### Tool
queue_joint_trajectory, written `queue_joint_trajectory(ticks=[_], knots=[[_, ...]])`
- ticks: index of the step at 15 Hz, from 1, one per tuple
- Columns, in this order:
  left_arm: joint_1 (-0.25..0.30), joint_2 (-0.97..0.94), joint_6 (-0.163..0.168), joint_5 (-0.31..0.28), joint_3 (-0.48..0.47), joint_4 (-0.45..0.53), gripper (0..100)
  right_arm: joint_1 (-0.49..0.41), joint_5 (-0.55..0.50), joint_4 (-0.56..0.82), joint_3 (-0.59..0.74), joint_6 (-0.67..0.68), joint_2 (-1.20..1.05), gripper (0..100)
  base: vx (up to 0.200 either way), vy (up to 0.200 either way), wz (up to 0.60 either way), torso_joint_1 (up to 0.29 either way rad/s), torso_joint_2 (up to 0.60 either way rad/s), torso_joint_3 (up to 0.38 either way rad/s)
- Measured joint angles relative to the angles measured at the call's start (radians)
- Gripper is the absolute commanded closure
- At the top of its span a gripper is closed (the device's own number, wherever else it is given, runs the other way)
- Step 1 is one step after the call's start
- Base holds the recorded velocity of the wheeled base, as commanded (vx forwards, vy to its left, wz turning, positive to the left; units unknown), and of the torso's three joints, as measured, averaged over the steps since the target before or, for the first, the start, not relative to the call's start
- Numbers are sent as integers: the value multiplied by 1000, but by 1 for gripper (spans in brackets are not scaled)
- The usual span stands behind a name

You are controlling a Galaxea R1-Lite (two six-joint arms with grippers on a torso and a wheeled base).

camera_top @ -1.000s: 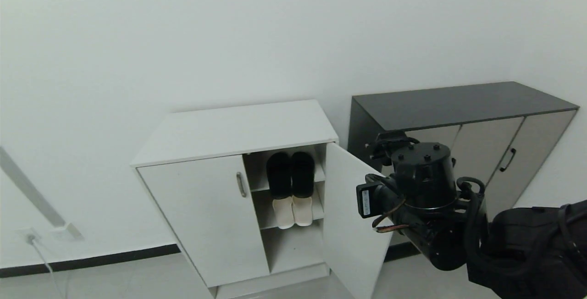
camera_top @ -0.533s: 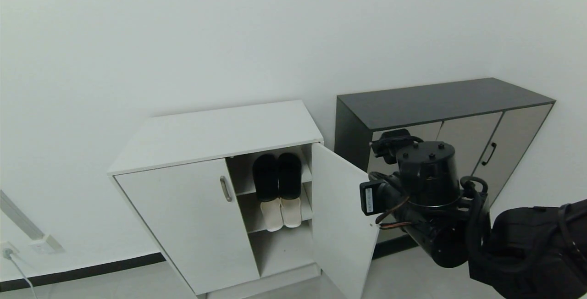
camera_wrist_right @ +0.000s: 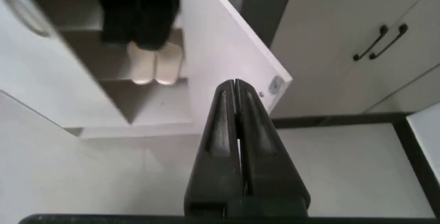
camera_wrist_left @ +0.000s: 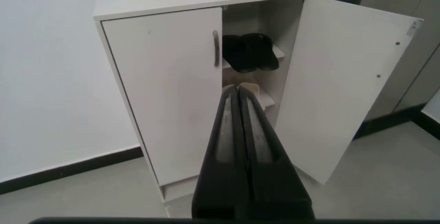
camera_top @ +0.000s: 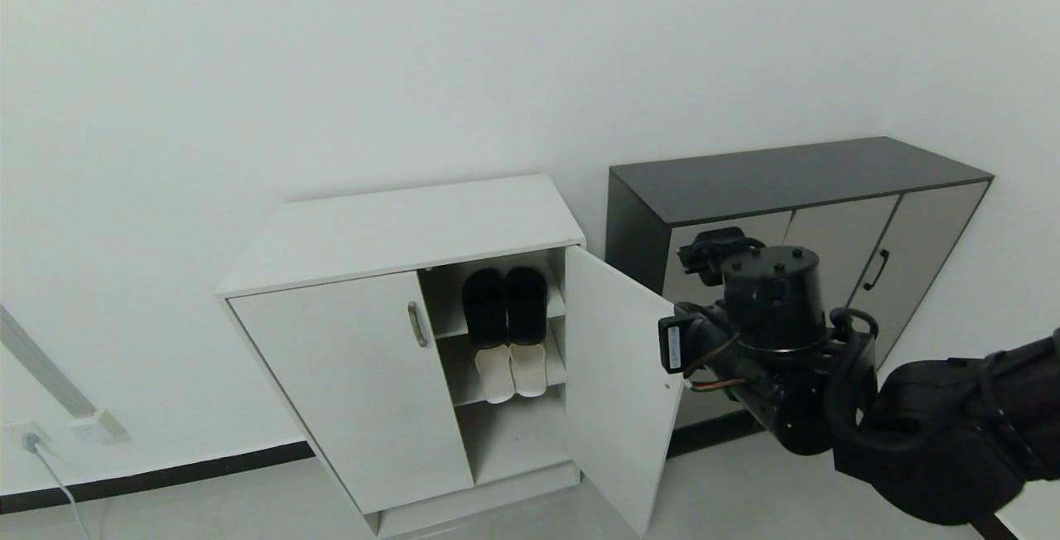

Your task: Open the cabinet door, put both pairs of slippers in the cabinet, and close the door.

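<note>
Inside, black slippers (camera_top: 505,306) sit above white slippers (camera_top: 513,370) beside the open door (camera_top: 617,383).

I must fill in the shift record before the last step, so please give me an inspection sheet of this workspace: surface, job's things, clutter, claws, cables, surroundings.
Surface: floor, pale tiles, carries both cabinets.
Job's things: white cabinet, left door shut, right door open; black slippers on the upper shelf, white slippers on the shelf below.
Clutter: nothing seen.
Claws: left claw shut, empty; right claw shut, empty, pointing toward the open door.
Cables: cable hangs from a wall socket, left of the white cabinet.
Surroundings: white wall; dark cabinet to the right, doors shut.
</note>
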Motion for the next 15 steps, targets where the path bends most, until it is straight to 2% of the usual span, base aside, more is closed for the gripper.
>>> queue_joint_trajectory(ticks=[3,9,12,15], knots=[[0,0,1,0,0,0,100,-80,77,28,-115,-21,43,100,0,0,0,0,0,0],[0,0,-3,1,0,0,100,-224,184,321,-529,41,238,100,0,0,0,0,0,0],[0,0,-3,1,0,0,100,-255,199,330,-602,47,335,100,0,0,0,0,0,0],[0,0,-3,2,0,0,100,-270,203,330,-616,59,394,100,0,0,0,0,0,0]])
